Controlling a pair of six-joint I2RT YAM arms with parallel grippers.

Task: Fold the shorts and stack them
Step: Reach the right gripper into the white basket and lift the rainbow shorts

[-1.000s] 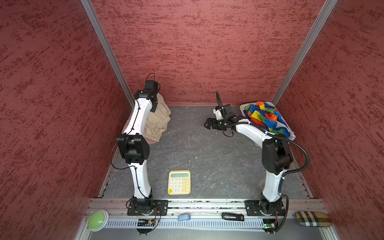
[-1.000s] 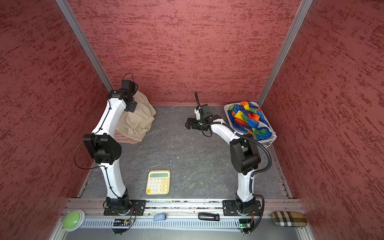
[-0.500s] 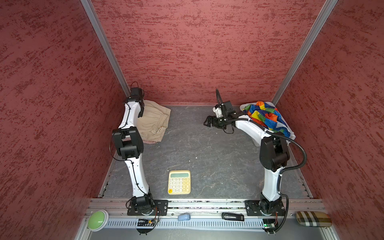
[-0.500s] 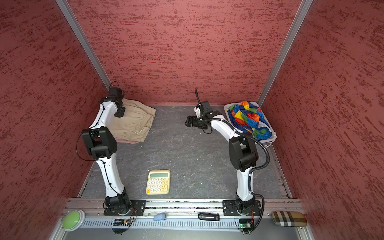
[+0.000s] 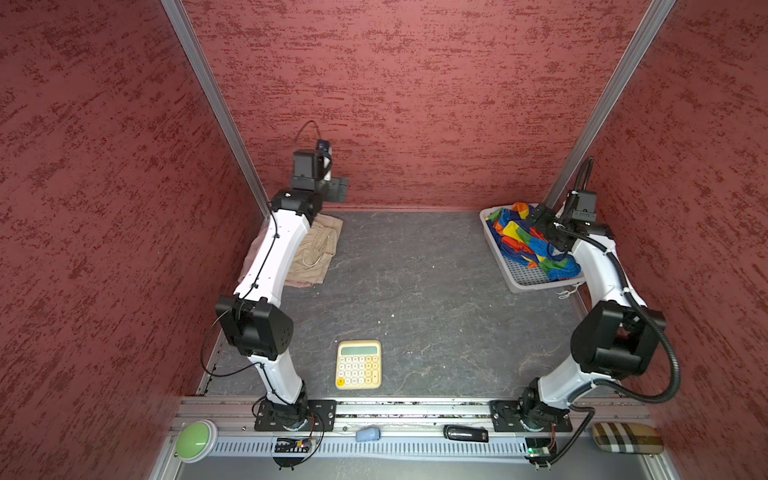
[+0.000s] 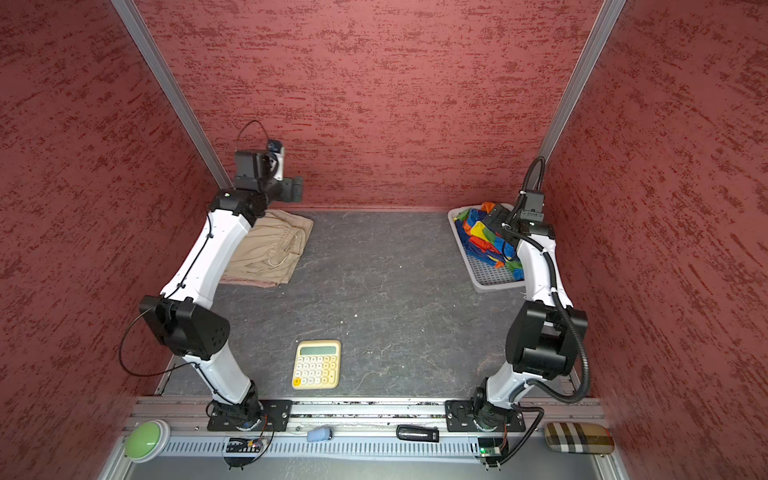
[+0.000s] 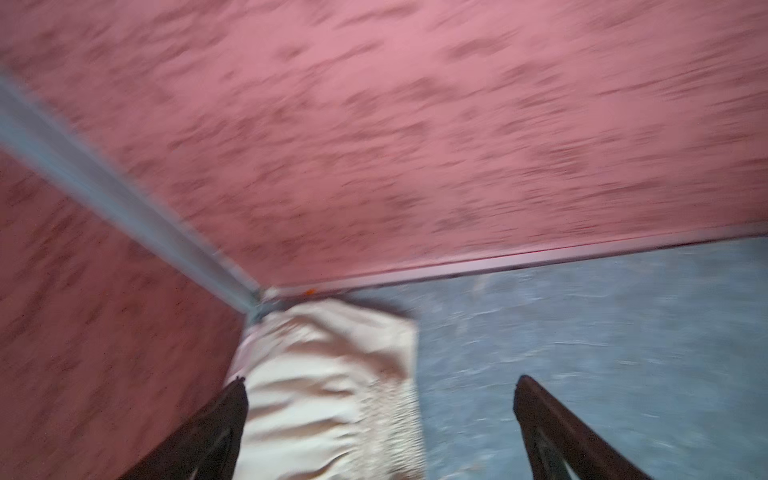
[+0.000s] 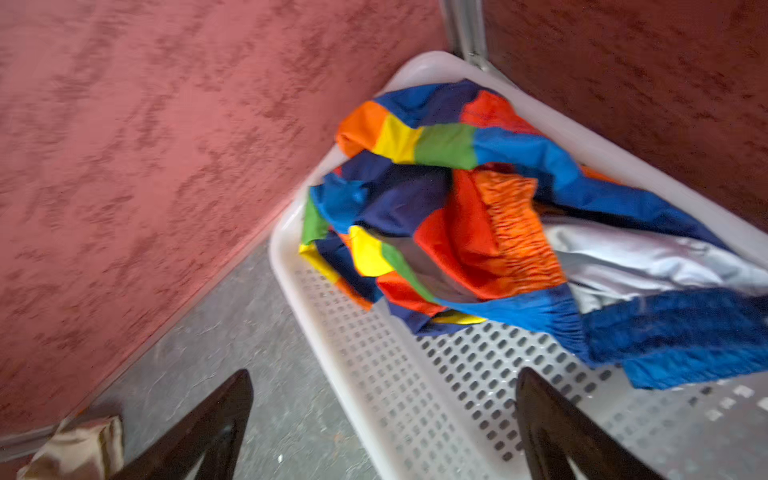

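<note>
your left hand [image 7: 378, 384] gapes empty above the beige shorts [image 6: 272, 249] in the tabletop's [image 5: 415, 291] far left corner; your right hand [image 8: 382, 380], open too, hovers over the rainbow shorts [image 5: 525, 243] in the basket [image 5: 525, 284].

White link shells [image 5: 274, 249], black joint housings [image 5: 257, 328], black bolted base plates [image 5: 326, 415]. A thin black cable [image 5: 203, 353] follows the left arm [image 5: 282, 374]; corrugated black hose [image 5: 676, 365] loops off the right arm [image 5: 600, 270].
</note>
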